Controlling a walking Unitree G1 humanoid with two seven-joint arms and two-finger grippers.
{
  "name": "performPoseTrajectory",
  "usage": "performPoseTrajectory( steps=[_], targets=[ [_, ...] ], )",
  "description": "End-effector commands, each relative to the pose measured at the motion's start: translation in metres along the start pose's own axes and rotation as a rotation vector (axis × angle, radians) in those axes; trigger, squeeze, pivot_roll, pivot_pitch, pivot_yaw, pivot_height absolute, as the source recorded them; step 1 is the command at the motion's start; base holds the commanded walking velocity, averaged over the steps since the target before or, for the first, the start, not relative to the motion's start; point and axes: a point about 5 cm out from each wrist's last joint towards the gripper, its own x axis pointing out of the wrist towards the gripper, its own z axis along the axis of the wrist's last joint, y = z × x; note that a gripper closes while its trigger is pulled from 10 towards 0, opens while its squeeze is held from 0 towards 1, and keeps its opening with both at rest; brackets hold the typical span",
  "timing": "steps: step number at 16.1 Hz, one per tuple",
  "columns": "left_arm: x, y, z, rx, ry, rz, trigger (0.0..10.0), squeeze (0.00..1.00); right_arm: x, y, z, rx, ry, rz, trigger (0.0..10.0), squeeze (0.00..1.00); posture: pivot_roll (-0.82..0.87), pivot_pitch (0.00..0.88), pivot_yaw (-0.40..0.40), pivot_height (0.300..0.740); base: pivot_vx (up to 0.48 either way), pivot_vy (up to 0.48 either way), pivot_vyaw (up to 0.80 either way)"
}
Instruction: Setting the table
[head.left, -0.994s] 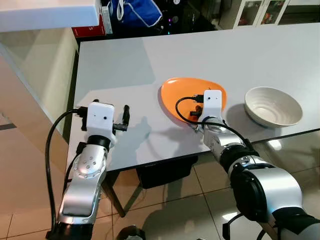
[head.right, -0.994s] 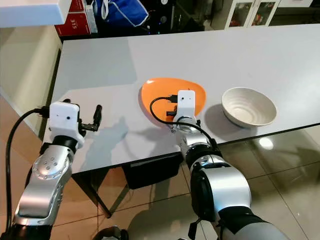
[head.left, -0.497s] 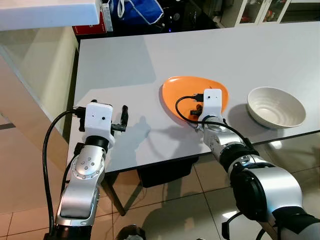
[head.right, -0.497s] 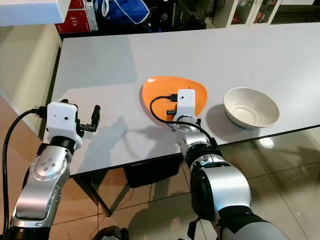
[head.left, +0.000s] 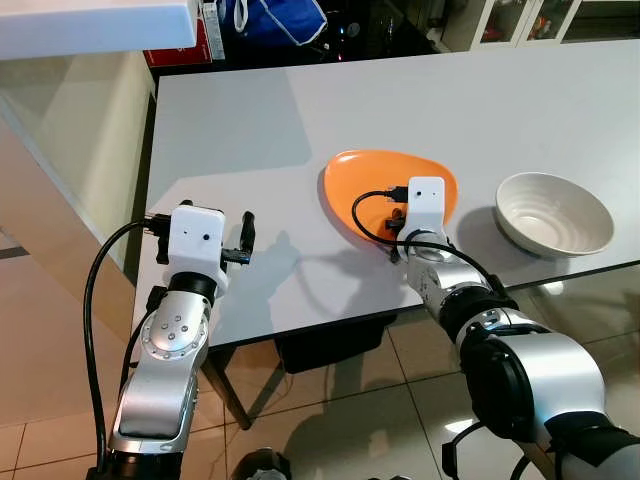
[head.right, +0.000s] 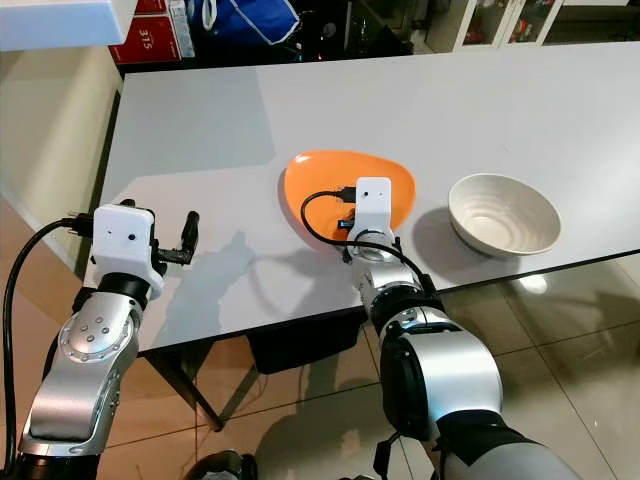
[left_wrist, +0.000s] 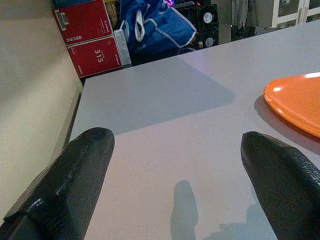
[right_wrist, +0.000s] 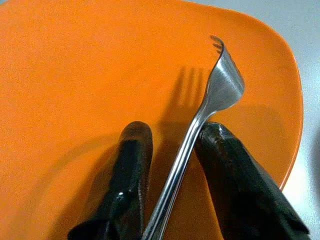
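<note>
Almost nothing has moved since the earlier frames: the whole scene has slid slightly, which is the camera, and both arms sit where they were.

The grey table (head.left: 250, 130) is the largest thing and serves as the landmark. Beyond its far edge stand a blue bag (left_wrist: 160, 27) and red boxes (left_wrist: 92, 35). An orange plate (head.left: 375, 180) lies on the table near its front edge, roughly midway along the part in view. A white bowl (head.left: 555, 212) rests on the table to the robot's right of the plate, apart from it and close to the front edge.

The right gripper (right_wrist: 172, 165) is over the plate, its wrist housing covering the plate's near rim in the head views. Its two black fingers (right_wrist: 127, 185) are slightly parted, with a silver fork (right_wrist: 220, 87) lying between them; the handle presses against one finger, with a narrow gap to the other. The tines point forward above the orange surface and cast a shadow on it; whether the fork touches the plate cannot be told.

The left gripper (head.left: 246, 234) hovers over the table's front left corner, well apart from the plate, its fingers (left_wrist: 70, 185) spread wide and holding nothing.
</note>
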Motion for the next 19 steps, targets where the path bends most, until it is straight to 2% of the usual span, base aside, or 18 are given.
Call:
performPoseTrajectory(
  steps=[1,14,15,16,17,19],
  targets=[
    [0.001,0.001,0.0,0.005,0.004,0.011,10.0,0.0,0.001,0.0,0.01,0.0,-0.016,-0.008,10.0,1.0,0.34,0.122,-0.02,0.74,0.0,0.0,0.0],
    [0.005,-0.001,0.001,0.0,-0.007,0.009,10.0,0.0,0.002,-0.001,0.021,-0.014,-0.045,-0.012,10.0,1.0,0.33,0.096,-0.034,0.74,0.0,0.0,0.0],
    [0.005,-0.001,0.001,0.0,-0.007,0.009,10.0,0.0,0.002,-0.001,0.022,-0.022,-0.048,-0.014,10.0,0.0,0.33,0.096,-0.034,0.74,0.0,0.0,0.0],
    [0.006,-0.001,0.001,-0.002,-0.011,0.013,10.0,0.0,0.002,0.001,0.038,-0.03,-0.119,-0.016,10.0,0.0,0.33,0.091,-0.039,0.74,0.0,0.0,0.0],
    [0.006,-0.001,0.002,-0.006,-0.015,0.019,10.0,0.0,-0.001,0.006,0.066,-0.05,-0.258,-0.006,10.0,0.0,0.32,0.09,-0.039,0.74,0.0,0.0,0.0],
    [0.006,-0.002,0.0,-0.008,-0.013,0.023,10.0,0.0,-0.004,0.008,0.084,-0.061,-0.365,0.011,10.0,0.0,0.32,0.09,-0.038,0.74,0.0,0.0,0.0]
  ],
)
